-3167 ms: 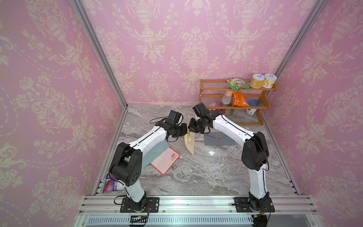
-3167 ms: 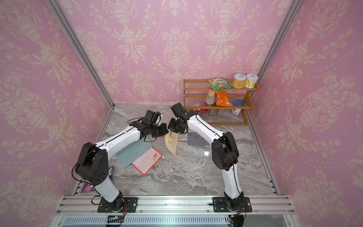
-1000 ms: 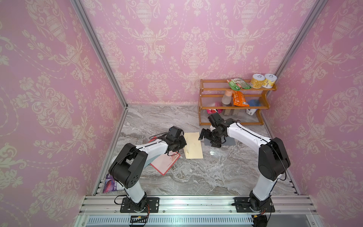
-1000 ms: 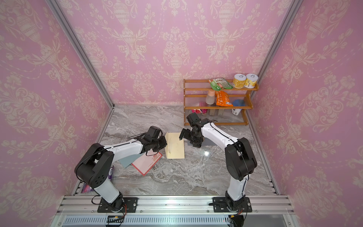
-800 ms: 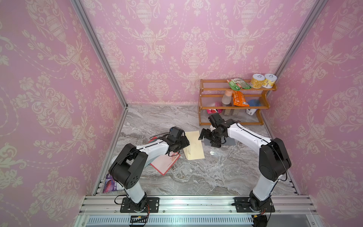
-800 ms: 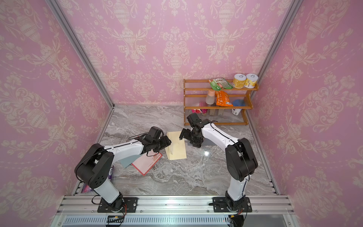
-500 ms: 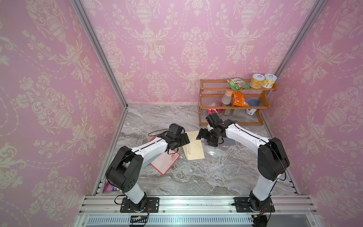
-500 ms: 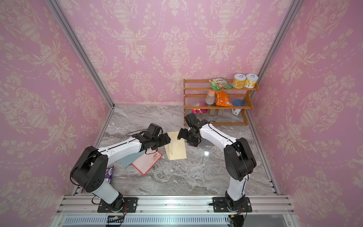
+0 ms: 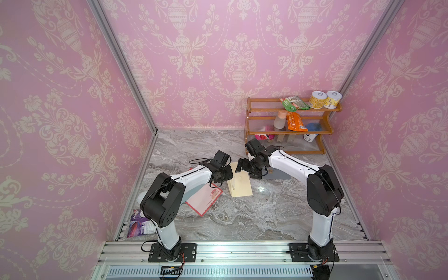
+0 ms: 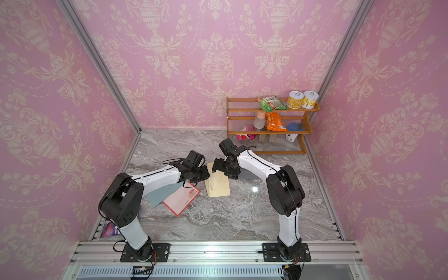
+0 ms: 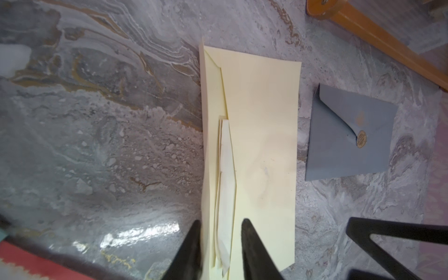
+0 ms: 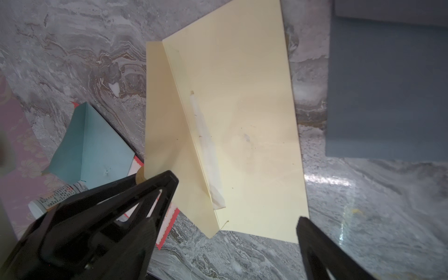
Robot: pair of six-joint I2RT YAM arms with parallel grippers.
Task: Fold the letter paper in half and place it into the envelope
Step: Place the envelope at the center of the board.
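Far left of the cream envelope (image 9: 242, 185), a purple packet (image 9: 139, 221) lies at the left edge of the table (image 9: 242, 218), by the wall. Closer in, a blue-grey sheet (image 10: 162, 194) and a pink card with a red edge (image 9: 206, 198) lie just left of the envelope, partly under the left arm. The left gripper (image 11: 221, 220) sits at the envelope's left long side. Its two fingers stand only a little apart, with the envelope's open side between them, and I cannot tell if they pinch it. The envelope lies in the middle of the table, long and pale yellow, open along its left side. The letter paper (image 11: 226, 169) is tucked inside, and only a thin white strip peeks out. There is lots of bare marble in front of the envelope and behind it. The right gripper (image 12: 235, 201) hangs over the envelope's far end, spread wide, holding nothing. Just right of the envelope, not touching it, lies a grey envelope (image 11: 346, 140). Farther right and back, a wooden shelf (image 9: 291, 132) stands by the wall.
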